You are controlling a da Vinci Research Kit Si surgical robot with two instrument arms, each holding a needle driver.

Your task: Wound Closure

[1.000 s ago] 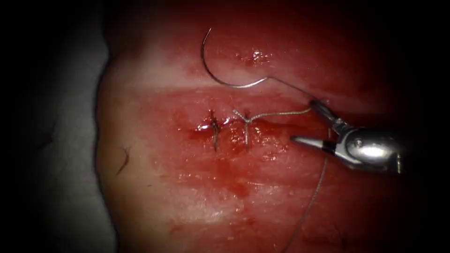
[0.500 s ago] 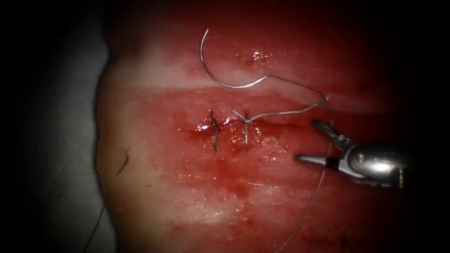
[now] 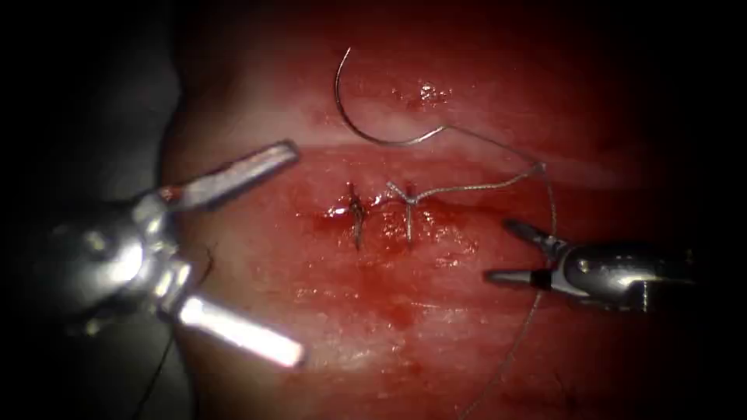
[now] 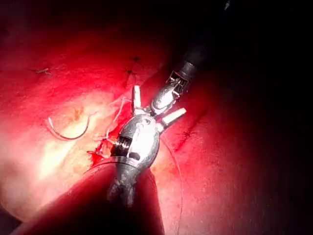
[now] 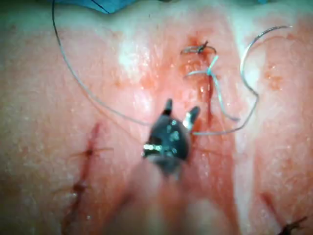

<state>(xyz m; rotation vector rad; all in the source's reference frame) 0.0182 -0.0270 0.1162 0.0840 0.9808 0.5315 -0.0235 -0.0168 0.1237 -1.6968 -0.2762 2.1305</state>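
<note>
At the lower left of the endoscope view the left tool [image 3: 292, 253] has its fingers spread wide, grasping nothing, over the tissue [image 3: 436, 342] left of the cut [image 3: 381, 214]. At the right, the right tool [image 3: 506, 250] has its fingers parted and released too; the thread [image 3: 537, 295] runs down just beside them. Two stitches [image 3: 408, 222] cross the cut. Farther up, the curved needle [image 3: 366, 128] lies free on the tissue above the cut, well apart from both tools, with thread trailing from its end.
</note>
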